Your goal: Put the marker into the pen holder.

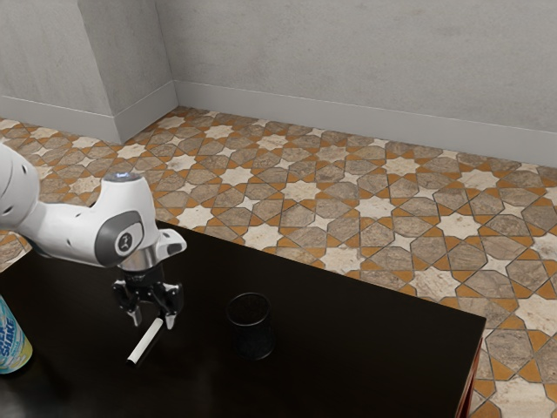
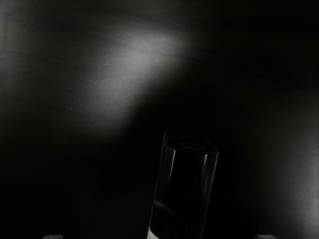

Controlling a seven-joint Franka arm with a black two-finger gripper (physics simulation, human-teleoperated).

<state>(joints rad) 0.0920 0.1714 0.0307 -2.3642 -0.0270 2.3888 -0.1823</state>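
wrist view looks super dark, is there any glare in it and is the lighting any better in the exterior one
Wrist view: mostly dark, but with a soft pale glare on the tabletop and thin bright streaks along the black end of the marker; exterior view: room fairly evenly lit, though the dark pen holder nearly blends into the black tabletop.

**Bright colours at eight o'clock**

In the exterior view, we see a blue-and-yellow container (image 1: 10,340) toward eight o'clock on the dark table (image 1: 365,348). We find star-patterned tiles (image 1: 418,209) toward three and a grey wall (image 1: 348,52) at twelve.
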